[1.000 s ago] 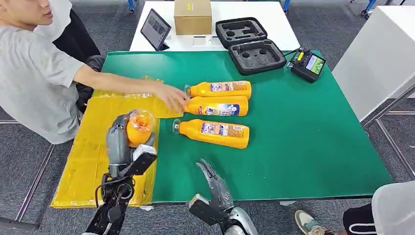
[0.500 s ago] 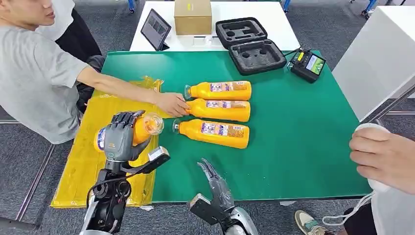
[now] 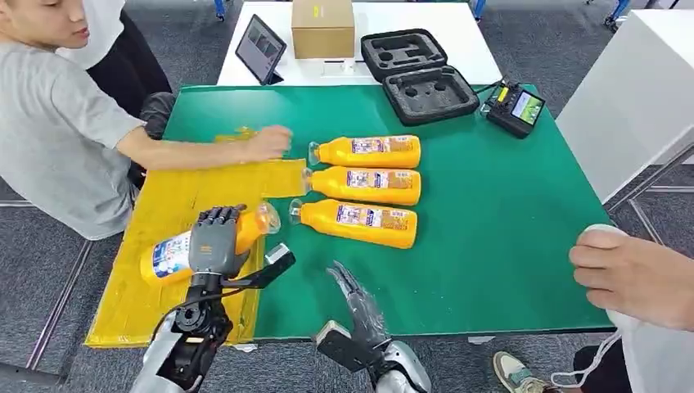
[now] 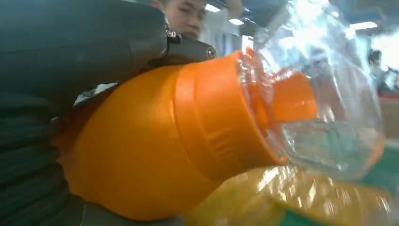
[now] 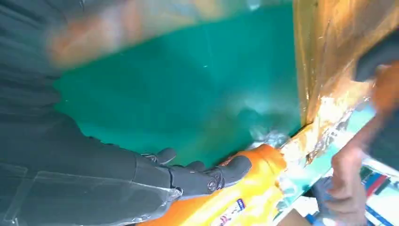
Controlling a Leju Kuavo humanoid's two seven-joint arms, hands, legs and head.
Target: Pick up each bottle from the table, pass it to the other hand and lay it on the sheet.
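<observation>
Gripping a glossy orange bottle [image 3: 176, 250] over crinkly yellow sheet [image 3: 155, 213], left robot hand [image 3: 214, 239]; right robot hand [image 3: 356, 301] spread, holding nothing.

Bare green table [image 3: 507, 246] at 3 o'clock of three lying bottles [image 3: 360, 223]. Person's hand [image 3: 268, 142] moves over yellow sheet [image 3: 164, 213] at 12 o'clock; another's hand [image 3: 634, 274] crowds 4 o'clock edge.

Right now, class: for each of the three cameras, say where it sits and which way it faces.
Head view: high on the robot, looking down at the green table; both arms show.
Left wrist view: behind the left robot hand, facing its held bottle.
Right wrist view: behind the right robot hand, facing the table.
Shared: head and left wrist views show the held bottle.
</observation>
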